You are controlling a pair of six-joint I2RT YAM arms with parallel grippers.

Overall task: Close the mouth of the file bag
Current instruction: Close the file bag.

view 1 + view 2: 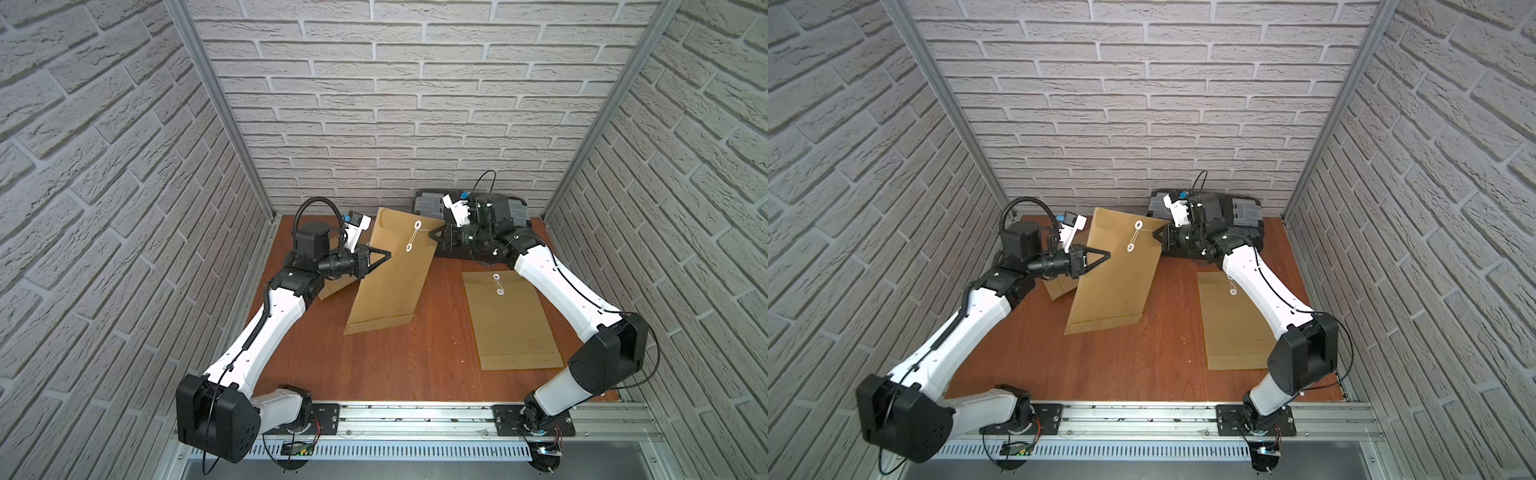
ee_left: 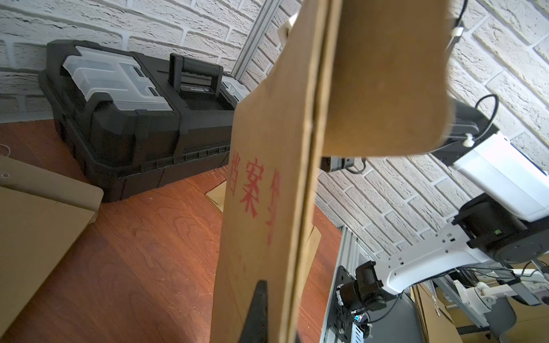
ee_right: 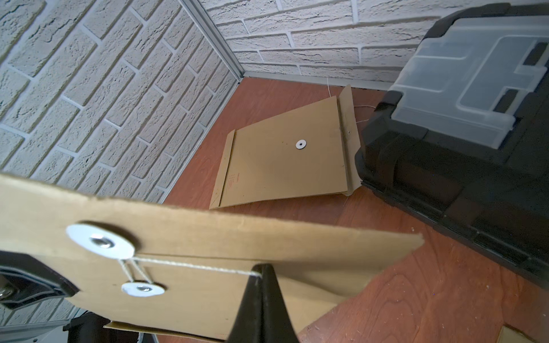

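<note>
1. the file bag [image 1: 390, 270] sits between the two arms, its mouth end raised off the tabletop [image 1: 374, 374] toward the back wall. whether its bottom edge touches the wood i cannot tell.
2. the left pincer [image 1: 386, 255] is clenched on the bag's side edge. it should act as a steady anchor so the flap does not swing.
3. the right pincer [image 3: 261, 274] is clenched on the string [image 3: 193, 265], which runs taut from the upper disc [image 3: 99, 241] and already loops down to the lower disc [image 3: 142, 289].
4. the step in hand looks like winding: lead the string round the discs in a figure of eight, close to the paper, with even tension.
5. pull too hard and the flap may buckle or the bag may slip from the left grip. go slack and the loops may drop off.
6. steer clear of the toolbox [image 1: 511, 208] just behind the right wrist.
</note>
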